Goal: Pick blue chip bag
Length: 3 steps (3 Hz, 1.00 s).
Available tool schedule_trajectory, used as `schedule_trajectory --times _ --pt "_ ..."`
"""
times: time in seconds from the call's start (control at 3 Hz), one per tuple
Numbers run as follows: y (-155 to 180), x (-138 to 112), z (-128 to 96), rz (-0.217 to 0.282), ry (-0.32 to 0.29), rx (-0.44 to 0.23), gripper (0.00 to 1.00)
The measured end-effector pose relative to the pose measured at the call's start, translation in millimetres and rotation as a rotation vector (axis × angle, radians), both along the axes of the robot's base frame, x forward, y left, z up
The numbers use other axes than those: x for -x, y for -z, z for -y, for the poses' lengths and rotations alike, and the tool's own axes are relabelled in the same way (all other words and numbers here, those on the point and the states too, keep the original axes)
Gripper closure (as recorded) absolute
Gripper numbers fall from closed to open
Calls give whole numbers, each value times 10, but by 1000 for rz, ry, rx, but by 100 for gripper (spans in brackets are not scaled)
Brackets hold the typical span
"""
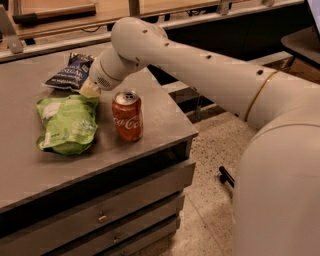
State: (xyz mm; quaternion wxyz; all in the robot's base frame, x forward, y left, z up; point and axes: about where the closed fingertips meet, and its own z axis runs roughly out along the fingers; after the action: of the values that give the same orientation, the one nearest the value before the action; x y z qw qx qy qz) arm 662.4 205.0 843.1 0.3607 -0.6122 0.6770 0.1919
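The blue chip bag point(70, 72) lies flat at the back left of the grey cabinet top point(160, 112), dark navy with white lettering. My gripper point(90, 90) hangs at the end of the white arm point(200, 60). It is just to the right of the blue bag's near corner and touches the top edge of the green bag point(67, 124). The gripper holds nothing that I can see. The arm's wrist covers the blue bag's right edge.
A red Coca-Cola can point(127, 116) stands upright right of the green bag, close below the wrist. Drawers point(105, 215) sit under the cabinet top. A wooden shelf and rail point(60, 15) run along the back. Speckled floor point(210, 165) lies to the right.
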Motion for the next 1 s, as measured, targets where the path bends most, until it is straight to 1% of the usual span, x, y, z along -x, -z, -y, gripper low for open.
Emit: schedule_trajectory --times 0.33,0.67,1.0 --pt "13 9 -17 -2 -3 1 98" --pt "-63 14 -41 13 -20 -2 100" --pt "-476 9 -85 89 -58 -5 100"
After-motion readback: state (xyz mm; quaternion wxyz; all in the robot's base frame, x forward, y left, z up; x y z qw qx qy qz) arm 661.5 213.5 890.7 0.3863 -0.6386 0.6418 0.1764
